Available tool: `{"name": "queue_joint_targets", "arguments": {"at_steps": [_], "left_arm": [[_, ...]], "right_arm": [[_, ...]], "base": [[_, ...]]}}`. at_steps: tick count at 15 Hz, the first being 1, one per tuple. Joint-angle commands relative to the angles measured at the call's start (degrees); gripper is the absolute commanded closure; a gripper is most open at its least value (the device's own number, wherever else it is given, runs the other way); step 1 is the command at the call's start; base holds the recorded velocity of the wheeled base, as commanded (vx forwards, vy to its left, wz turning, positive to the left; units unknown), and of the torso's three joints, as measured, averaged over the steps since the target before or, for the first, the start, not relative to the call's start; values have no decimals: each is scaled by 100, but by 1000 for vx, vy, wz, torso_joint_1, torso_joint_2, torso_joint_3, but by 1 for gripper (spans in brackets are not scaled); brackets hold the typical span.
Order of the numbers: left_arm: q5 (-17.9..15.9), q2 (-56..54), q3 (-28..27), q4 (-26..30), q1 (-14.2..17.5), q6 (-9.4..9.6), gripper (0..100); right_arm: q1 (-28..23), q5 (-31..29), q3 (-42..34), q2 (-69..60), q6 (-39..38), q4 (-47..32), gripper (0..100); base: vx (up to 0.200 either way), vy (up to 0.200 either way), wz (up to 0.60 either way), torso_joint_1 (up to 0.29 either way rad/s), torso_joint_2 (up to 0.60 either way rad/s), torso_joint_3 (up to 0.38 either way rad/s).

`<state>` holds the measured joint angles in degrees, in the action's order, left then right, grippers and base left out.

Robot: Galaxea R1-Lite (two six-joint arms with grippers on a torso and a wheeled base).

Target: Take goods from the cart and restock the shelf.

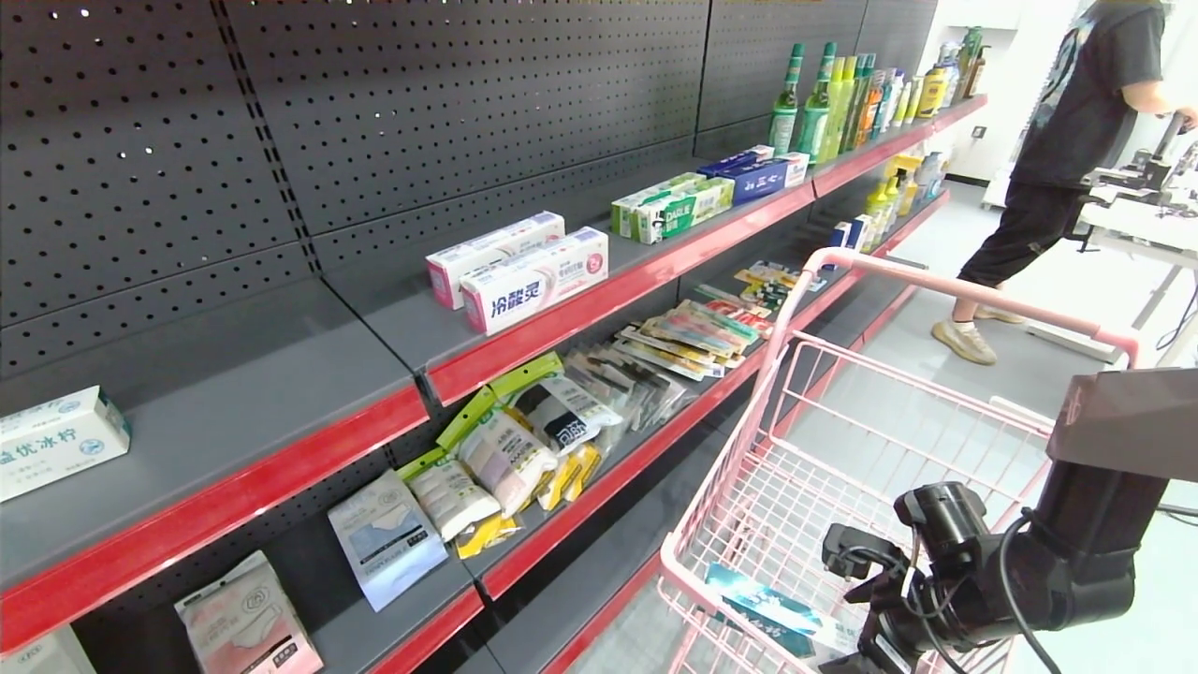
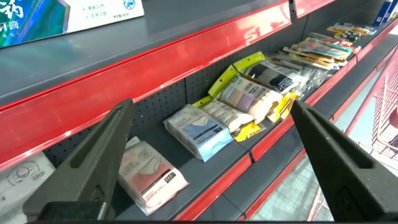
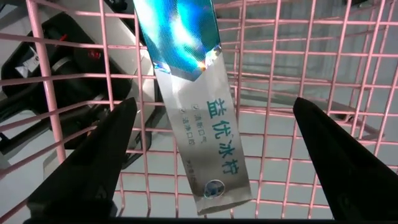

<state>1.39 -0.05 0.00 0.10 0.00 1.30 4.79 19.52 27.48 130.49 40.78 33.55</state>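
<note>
A long white and teal toothpaste box (image 3: 205,143) lies on the wire floor of the pink cart (image 1: 936,290); in the head view the same box (image 1: 772,613) is at the cart's near left corner. My right gripper (image 3: 214,106) hangs open just above it, one finger on either side and nothing held. My right arm (image 1: 1011,571) comes down into the cart from the right. My left gripper (image 2: 211,104) is open and empty in front of the lower shelf. A matching box (image 1: 56,440) sits at the left end of the grey upper shelf (image 1: 234,393).
Toothpaste boxes (image 1: 519,267) line the upper shelf toward the right, with bottles (image 1: 824,103) at the far end. Soft packets (image 2: 242,106) and toothbrush packs (image 1: 693,332) cover the lower shelf. Bare grey shelf lies between the left box and the pink-and-white boxes.
</note>
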Motion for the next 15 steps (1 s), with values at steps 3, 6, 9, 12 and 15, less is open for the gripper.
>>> {"name": "queue_joint_targets", "arguments": {"at_steps": [3,6,9,12,15], "left_arm": [[2,5,0,-1,0,1,0],[2,5,0,-1,0,1,0],[2,5,0,-1,0,1,0],[2,5,0,-1,0,1,0],[2,5,0,-1,0,1,0]], "right_arm": [[31,-44,-76,223,0,372,0],[39,-53,-208,267,0,574,0],[101,-106,-366,478,0,1189,0],[136,-255,-392,504,27,1259,0],[136,-255,-401,504,36,1268,0]], "base": [[0,0,0,0,0,0],[0,0,0,0,0,0],[0,0,0,0,0,0],[0,0,0,0,0,0],[0,0,0,0,0,0]]}}
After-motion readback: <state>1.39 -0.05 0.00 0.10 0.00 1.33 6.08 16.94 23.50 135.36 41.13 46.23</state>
